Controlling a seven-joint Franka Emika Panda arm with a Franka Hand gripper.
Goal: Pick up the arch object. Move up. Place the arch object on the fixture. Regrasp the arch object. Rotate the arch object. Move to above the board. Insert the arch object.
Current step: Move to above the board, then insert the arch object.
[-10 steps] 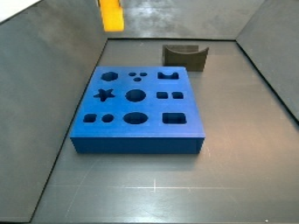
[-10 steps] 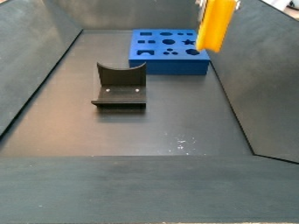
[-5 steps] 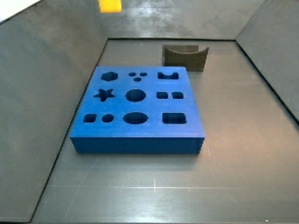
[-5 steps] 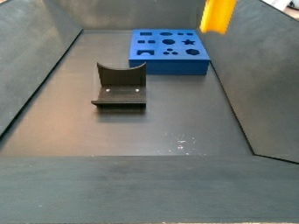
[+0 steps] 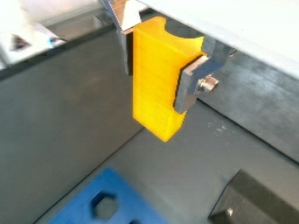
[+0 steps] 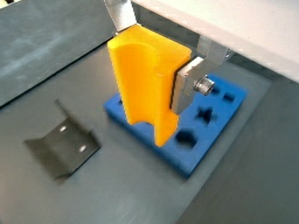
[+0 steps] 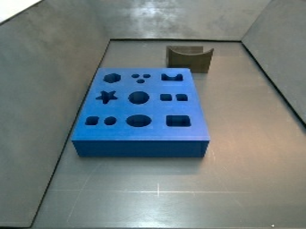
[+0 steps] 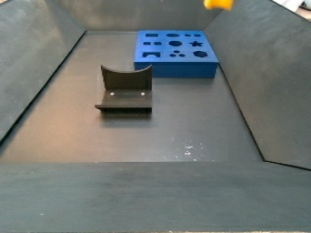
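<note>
**Q:** Board first: position, condition?

**A:** Board (image 7: 141,112), blue slab, flat on the dark floor in both side views, star, round, square and arch holes all open. Same place as half a second ago and a second ago. In a wrist view (image 6: 187,131) it lies below and behind the held piece; in a wrist view (image 5: 100,201) only one corner shows.

**Q:** Fixture?

**A:** Fixture (image 8: 124,88), dark bracket on its base plate, apart from the board, standing empty. In a side view (image 7: 189,57) it sits beyond the board's far right corner. Unmoved since the earlier frames.

**Q:** Gripper?

**A:** Gripper (image 6: 156,66), seen only in the wrist views, high over the floor. Silver fingers (image 5: 191,83) closed against opposite faces of the arch object, jaws parted by the block's thickness.

**Q:** Arch object?

**A:** Arch object (image 5: 159,80), yellow-orange block, held upright and clear of every surface, its lower end hanging free below the fingers. In a side view only its lowest tip (image 8: 219,4) remains at the top edge, above the board's right end; in the side view that looks along the board it is out of frame.

**Q:** Change against the earlier frames?

**A:** One second ago much of the block showed in both side views; half a second ago, less; now a sliver in one, nothing in the other. The piece has risen.
</note>
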